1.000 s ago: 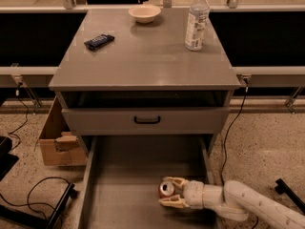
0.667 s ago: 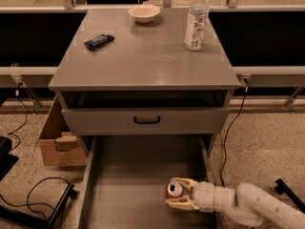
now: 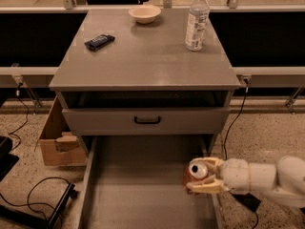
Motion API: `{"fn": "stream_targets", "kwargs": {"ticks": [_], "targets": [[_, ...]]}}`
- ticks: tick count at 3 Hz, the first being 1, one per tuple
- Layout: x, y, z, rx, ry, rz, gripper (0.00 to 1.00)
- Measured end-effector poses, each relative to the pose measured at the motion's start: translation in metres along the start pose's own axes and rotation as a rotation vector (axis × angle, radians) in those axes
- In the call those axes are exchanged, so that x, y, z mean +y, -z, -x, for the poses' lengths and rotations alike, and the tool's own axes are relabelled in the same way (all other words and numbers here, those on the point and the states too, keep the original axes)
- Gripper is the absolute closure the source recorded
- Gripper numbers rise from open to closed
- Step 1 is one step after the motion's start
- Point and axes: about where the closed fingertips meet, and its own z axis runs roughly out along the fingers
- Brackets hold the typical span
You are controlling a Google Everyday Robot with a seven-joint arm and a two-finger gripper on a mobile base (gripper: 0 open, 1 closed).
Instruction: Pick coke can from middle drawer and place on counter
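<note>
The coke can (image 3: 197,171), red with a silver top, is held up at the right side of the open middle drawer (image 3: 138,190), close to its right wall. My gripper (image 3: 200,174) reaches in from the right, its pale fingers (image 3: 206,187) on either side of the can and closed on it. The can is raised well up near the drawer's right wall. The counter (image 3: 143,56) is the grey top of the cabinet above.
On the counter stand a clear water bottle (image 3: 197,23), a beige bowl (image 3: 145,14) and a dark flat packet (image 3: 99,41). A closed drawer front with a black handle (image 3: 147,120) is above the open drawer. A cardboard box (image 3: 57,144) and cables lie on the floor at left.
My gripper with the can has shifted to the right, towards the drawer's right wall, and well up. The items on the counter have not moved.
</note>
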Motion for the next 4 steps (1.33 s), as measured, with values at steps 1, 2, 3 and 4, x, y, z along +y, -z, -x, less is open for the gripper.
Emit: {"fn": "stream_targets", "kwargs": {"ticks": [1, 2, 3, 4], "targets": [[-0.015, 0.025, 0.112, 0.016, 0.042, 0.078, 1.0], [-0.024, 0.014, 0.237, 0.031, 0.102, 0.149, 1.0], [-0.046, -0.016, 0.346, 0.034, 0.133, 0.138, 1.0], [-0.087, -0.084, 0.421, 0.052, 0.087, 0.053, 1.0]]}}
